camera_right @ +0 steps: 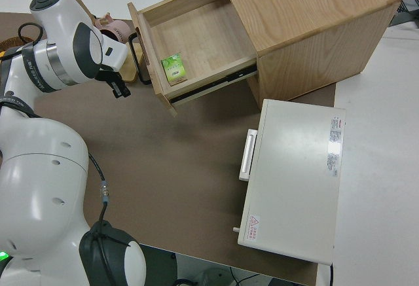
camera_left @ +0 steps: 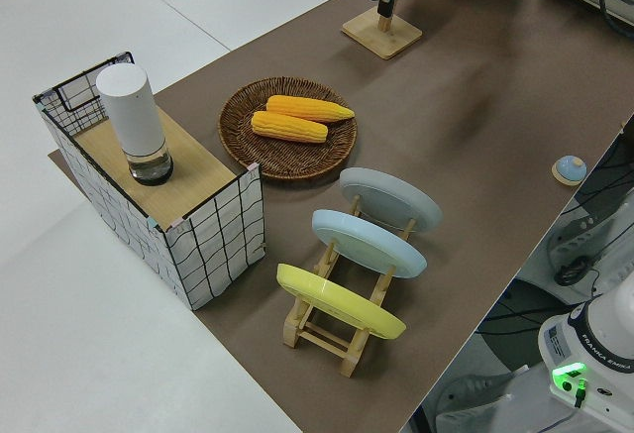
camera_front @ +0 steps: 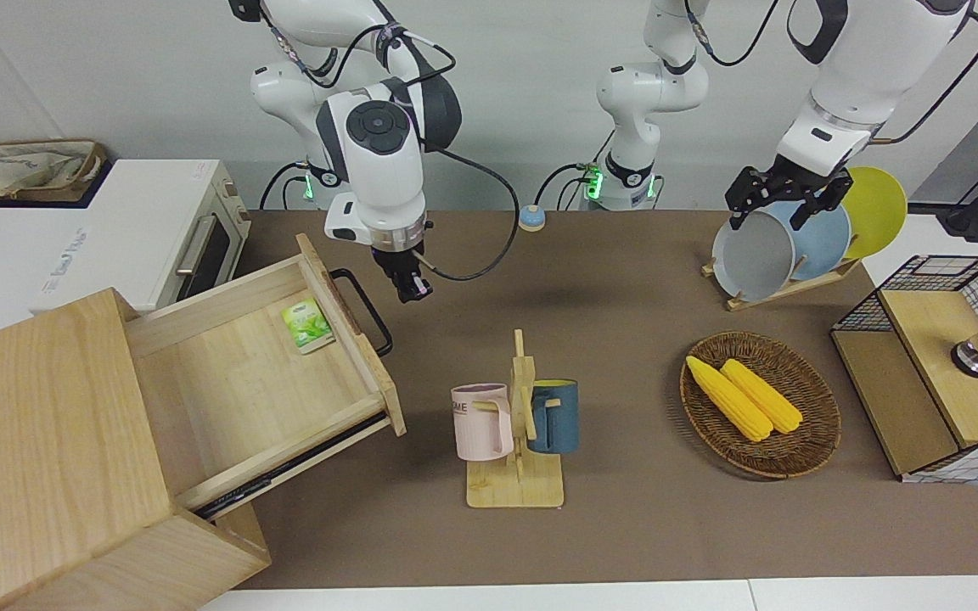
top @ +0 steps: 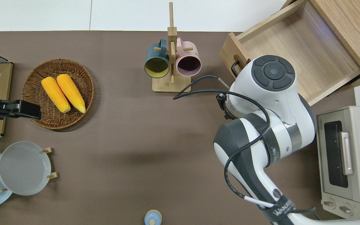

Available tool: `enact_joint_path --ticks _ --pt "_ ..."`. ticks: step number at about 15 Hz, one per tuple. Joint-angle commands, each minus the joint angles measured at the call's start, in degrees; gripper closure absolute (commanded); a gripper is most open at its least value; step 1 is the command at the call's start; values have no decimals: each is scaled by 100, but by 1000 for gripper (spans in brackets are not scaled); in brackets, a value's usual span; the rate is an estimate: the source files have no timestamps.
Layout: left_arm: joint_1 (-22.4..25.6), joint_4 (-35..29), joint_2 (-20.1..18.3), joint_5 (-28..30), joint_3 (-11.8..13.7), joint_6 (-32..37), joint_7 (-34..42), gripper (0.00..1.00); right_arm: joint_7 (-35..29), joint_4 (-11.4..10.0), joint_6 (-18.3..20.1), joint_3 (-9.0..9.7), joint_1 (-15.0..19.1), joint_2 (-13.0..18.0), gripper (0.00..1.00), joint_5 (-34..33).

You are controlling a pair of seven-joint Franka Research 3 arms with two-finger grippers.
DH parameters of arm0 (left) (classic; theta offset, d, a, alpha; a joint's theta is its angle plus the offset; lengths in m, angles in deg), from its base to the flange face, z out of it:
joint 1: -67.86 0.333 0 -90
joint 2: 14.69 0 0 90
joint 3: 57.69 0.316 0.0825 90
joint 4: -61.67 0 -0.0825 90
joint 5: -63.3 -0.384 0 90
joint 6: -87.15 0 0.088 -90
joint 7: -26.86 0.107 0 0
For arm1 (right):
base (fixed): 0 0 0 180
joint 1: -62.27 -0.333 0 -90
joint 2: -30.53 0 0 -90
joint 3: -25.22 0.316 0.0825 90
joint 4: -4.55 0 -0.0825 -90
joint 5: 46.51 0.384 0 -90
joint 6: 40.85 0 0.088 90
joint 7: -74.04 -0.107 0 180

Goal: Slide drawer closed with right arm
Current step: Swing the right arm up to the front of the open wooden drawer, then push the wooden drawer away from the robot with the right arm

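The light-wood drawer (camera_front: 243,382) (top: 302,47) (camera_right: 196,37) stands pulled far out of its large wooden box (camera_front: 39,458). A small green packet (camera_front: 308,326) lies inside it near the front panel. The black bar handle (camera_front: 368,310) (camera_right: 137,53) sticks out from the drawer front. My right gripper (camera_front: 413,287) (camera_right: 119,88) hangs just in front of that handle, apart from it, fingers together and holding nothing. In the overhead view the right arm's wrist hides the gripper. The left arm is parked, its gripper (camera_front: 782,199) open.
A white toaster oven (camera_front: 115,229) sits beside the box, nearer to the robots. A mug stand (camera_front: 514,424) with two mugs stands mid-table close to the drawer front. A basket of corn (camera_front: 761,403), a plate rack (camera_front: 786,246) and a mesh cabinet (camera_front: 939,365) occupy the left arm's end.
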Motion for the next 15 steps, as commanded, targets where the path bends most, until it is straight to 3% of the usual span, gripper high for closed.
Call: enact_joint_path --ticks 1,5,7,10,12,15 --pt "22 149 65 -98 -37 113 55 7 -61 -40 -387 78 247 -45 1000 -224" --pt "22 149 65 -98 -37 113 55 7 79 -23 -546 78 335 -133 1000 -356" --pt "22 140 65 -98 -37 113 55 7 219 135 -546 60 431 -203 1000 -374" --pt "22 149 65 -98 -37 113 55 7 501 206 -554 51 580 -221 1000 -374" --pt "22 149 65 -98 -37 113 55 7 580 459 -572 42 799 -352 1000 -374" --pt "22 140 65 -98 -37 113 55 7 615 522 -861 42 1019 -379 1000 -374"
